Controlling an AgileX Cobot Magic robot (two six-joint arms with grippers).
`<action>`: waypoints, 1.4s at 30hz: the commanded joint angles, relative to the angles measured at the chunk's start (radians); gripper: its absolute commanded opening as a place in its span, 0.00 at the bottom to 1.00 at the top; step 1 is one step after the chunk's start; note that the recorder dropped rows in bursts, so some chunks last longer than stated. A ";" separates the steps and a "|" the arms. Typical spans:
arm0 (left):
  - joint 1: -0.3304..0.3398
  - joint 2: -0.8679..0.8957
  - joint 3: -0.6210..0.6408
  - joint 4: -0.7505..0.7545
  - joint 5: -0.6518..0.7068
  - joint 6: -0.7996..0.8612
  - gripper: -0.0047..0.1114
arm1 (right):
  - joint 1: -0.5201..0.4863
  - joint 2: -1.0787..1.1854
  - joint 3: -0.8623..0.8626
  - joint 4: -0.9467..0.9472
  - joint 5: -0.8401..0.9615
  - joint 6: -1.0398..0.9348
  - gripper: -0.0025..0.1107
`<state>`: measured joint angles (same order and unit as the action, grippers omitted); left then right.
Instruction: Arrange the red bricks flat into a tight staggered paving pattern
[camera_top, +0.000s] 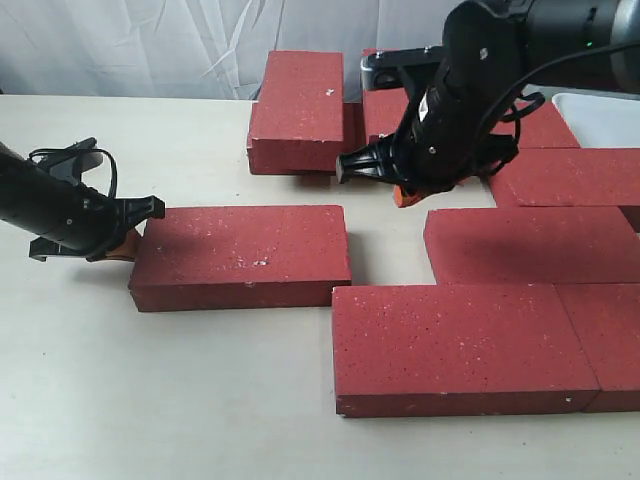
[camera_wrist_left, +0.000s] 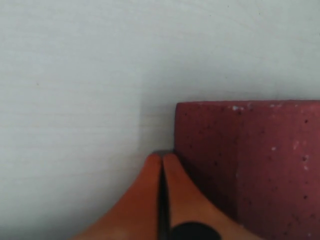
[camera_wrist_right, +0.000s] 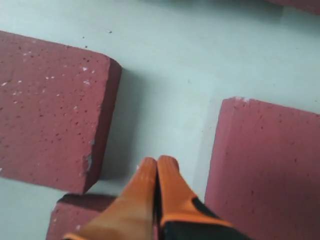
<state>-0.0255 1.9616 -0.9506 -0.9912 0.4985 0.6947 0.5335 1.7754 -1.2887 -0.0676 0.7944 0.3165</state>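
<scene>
While the loose brick (camera_top: 240, 255) lies flat on the table (camera_top: 150, 400), the left gripper (camera_wrist_left: 161, 159) is pressed together just beside its short end. The right gripper (camera_wrist_right: 157, 162), likewise pressed together, is held beyond its far corner, among the other red bricks (camera_top: 460, 340).

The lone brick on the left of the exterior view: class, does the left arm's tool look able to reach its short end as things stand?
Probably yes. The left tool, shut, sits right beside that brick at its short end, and the left wrist view shows nothing between them.
</scene>
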 joint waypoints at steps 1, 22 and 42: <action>-0.006 0.006 0.006 0.028 0.012 -0.002 0.04 | 0.000 -0.100 -0.003 0.109 0.117 -0.032 0.01; -0.006 0.006 0.006 0.198 -0.056 -0.159 0.04 | 0.179 -0.425 -0.003 0.198 0.256 -0.094 0.01; -0.006 0.006 -0.030 0.606 -0.008 -0.539 0.04 | 0.179 -0.424 -0.003 0.182 0.241 -0.094 0.01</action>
<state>-0.0396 1.9459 -0.9955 -0.4733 0.4833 0.1648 0.7106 1.3520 -1.2887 0.1307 1.0525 0.2297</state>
